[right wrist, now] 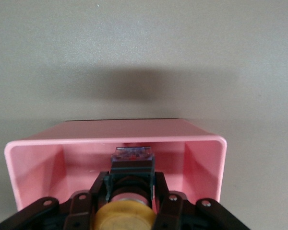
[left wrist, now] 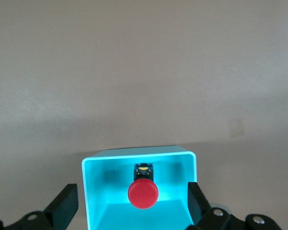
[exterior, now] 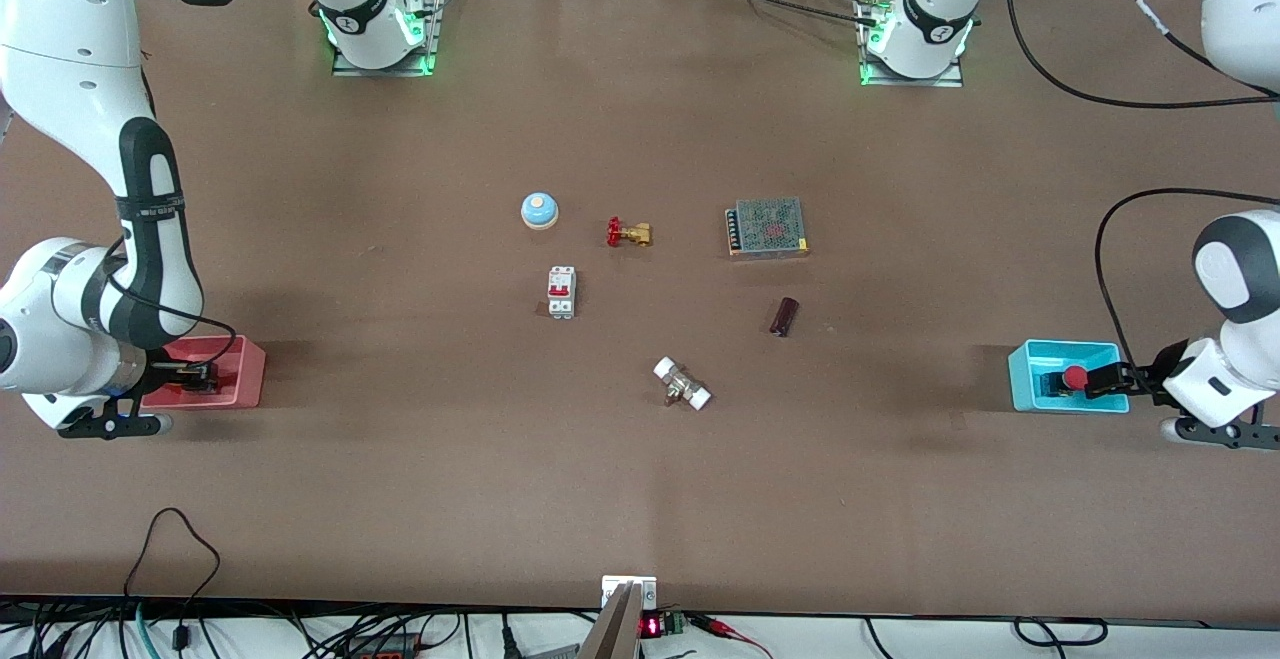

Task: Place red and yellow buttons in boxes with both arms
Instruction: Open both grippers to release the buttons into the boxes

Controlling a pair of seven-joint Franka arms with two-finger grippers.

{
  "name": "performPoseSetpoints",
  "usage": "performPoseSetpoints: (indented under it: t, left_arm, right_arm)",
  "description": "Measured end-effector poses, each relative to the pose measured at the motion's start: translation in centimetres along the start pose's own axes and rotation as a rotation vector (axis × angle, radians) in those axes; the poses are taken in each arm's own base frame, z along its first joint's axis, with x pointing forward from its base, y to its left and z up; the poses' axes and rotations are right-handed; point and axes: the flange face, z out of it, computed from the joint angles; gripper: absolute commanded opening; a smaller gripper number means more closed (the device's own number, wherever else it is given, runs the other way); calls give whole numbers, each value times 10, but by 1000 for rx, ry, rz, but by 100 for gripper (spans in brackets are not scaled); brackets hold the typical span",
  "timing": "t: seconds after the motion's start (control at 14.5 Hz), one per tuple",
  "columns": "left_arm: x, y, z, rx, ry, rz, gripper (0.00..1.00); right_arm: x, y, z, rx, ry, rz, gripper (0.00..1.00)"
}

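Observation:
The cyan box (exterior: 1022,382) sits at the left arm's end of the table. The red button (exterior: 1076,377) lies inside it, and shows in the left wrist view (left wrist: 143,193) with its cap toward the camera, free of the fingers. My left gripper (exterior: 1100,381) is open wide at the box (left wrist: 92,191), with its fingers (left wrist: 66,200) apart from the button. The pink box (exterior: 245,384) sits at the right arm's end. My right gripper (exterior: 195,376) is down inside it (right wrist: 115,140), shut on the yellow button (right wrist: 125,218) by its black body.
Mid-table lie a blue dome bell (exterior: 539,209), a brass valve with a red handle (exterior: 629,233), a white circuit breaker (exterior: 561,292), a mesh-topped power supply (exterior: 767,227), a dark cylinder (exterior: 784,316) and a white-ended fitting (exterior: 682,384).

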Motion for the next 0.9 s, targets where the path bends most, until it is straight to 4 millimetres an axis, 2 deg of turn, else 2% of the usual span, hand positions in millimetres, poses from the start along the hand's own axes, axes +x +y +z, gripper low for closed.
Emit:
performPoseSetpoints:
  t: [0.14,0.21,0.34,0.41,0.69,0.9]
  left_arm:
    - [2,15,-22,-2,4,20,100]
    - [3,26,-34,-4,1,36,100]
    - [2,49,-60,-9,-13,64,100]
    - [1,59,-74,-10,-16,73,100]
    - [-9,100,-120,-8,-13,92,100]
    - [-26,114,-153,-6,-24,63,100]
  right_arm:
    - [0,-2,3,15,1,7,37]
    - [0,-3,5,24,0,12,41]
    - [0,-4,9,30,-3,14,83]
    - [0,-4,10,31,-5,14,100]
    - [2,-5,7,31,5,14,100]
    - [6,-7,-15,37,24,10,100]
